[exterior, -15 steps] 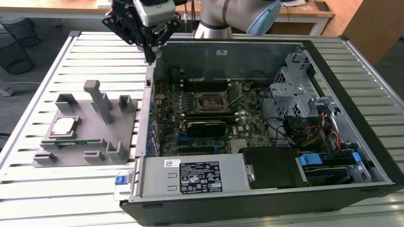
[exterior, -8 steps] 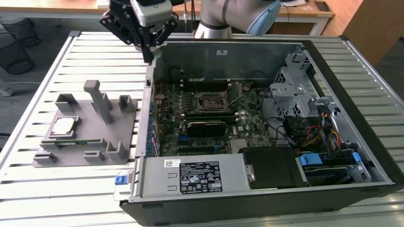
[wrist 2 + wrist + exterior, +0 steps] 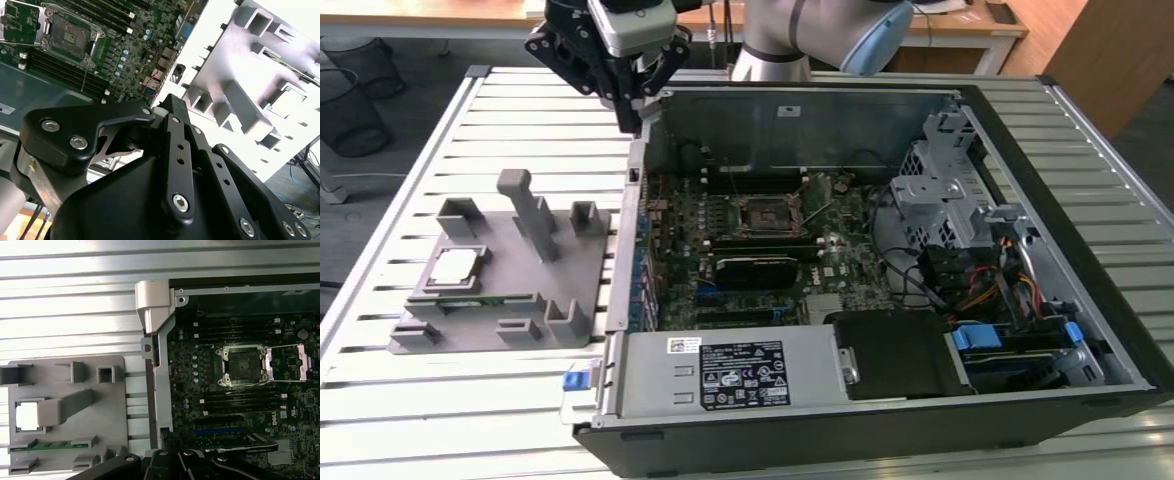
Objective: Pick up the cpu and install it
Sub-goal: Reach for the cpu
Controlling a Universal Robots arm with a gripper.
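Black jointed metal of the gripper sits closest in the second wrist view. It looks drawn narrow and holds nothing, hovering at the exterior view's upper left over a corner of the computer case. We see the cpu, flat, silvery and smooth, at centre left in a recess of the grey plastic fixture. We judge its thin edges could slip from a pinch, the upright posts could snag us, and a tilted seating could damage the open socket.

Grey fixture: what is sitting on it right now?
The grey fixture holds the cpu in a square recess and a green memory stick in a slot. Whatever lies beneath the cpu is covered.
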